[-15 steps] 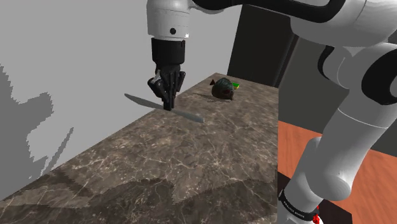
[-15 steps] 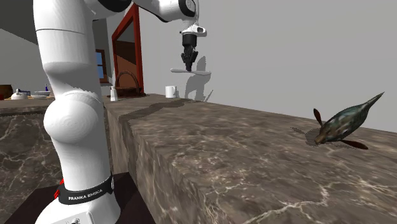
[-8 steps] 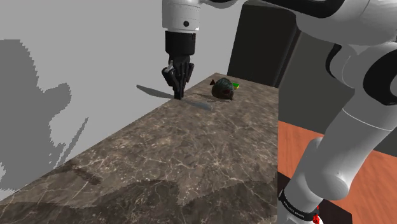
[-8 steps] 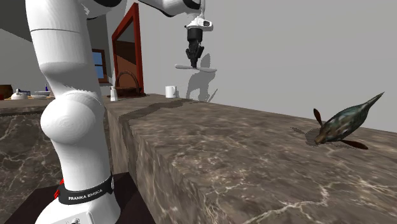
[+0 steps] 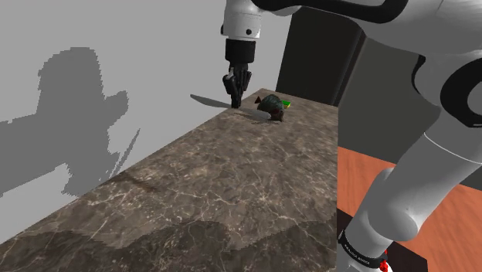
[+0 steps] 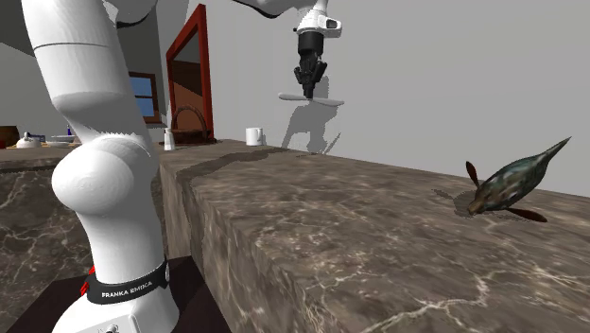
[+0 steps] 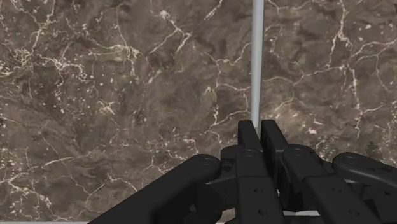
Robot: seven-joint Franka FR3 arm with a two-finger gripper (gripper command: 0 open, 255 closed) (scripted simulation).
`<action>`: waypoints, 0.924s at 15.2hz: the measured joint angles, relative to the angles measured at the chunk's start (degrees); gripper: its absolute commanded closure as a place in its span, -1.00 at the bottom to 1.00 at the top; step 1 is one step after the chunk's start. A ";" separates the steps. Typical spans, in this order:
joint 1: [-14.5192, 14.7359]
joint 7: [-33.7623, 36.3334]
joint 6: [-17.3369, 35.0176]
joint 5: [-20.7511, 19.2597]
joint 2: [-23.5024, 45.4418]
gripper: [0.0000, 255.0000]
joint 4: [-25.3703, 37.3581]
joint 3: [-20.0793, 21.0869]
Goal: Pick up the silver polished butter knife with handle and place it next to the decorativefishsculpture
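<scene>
1. Gripper [image 5: 236,100] is closed tight on the butter knife [image 5: 206,100], clamped near mid-length. In the wrist view the fingers [image 7: 249,137] pinch the thin grey strip with no gap.
2. The knife [image 6: 326,101] hangs roughly level in the air, well above the marble counter [image 6: 359,218].
3. The fish sculpture [image 5: 272,108] lies on the counter at about 4 o'clock from the gripper in the shoulder view, near it. In the second exterior view the fish sculpture [image 6: 506,184] is also at 4 o'clock, well apart.
4. Edges: the grey wall [image 5: 93,46] borders the counter at 9 o'clock, close to the knife tip. The wrist view has marble under both sides of the knife [image 7: 257,63].
5. Free room: bare counter [image 5: 232,185] runs toward 6–7 o'clock, and its front edge drops to the reddish floor [image 5: 386,166].
</scene>
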 measured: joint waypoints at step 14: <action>-8.18 -19.12 -0.39 -2.89 3.41 1.00 3.47 -10.79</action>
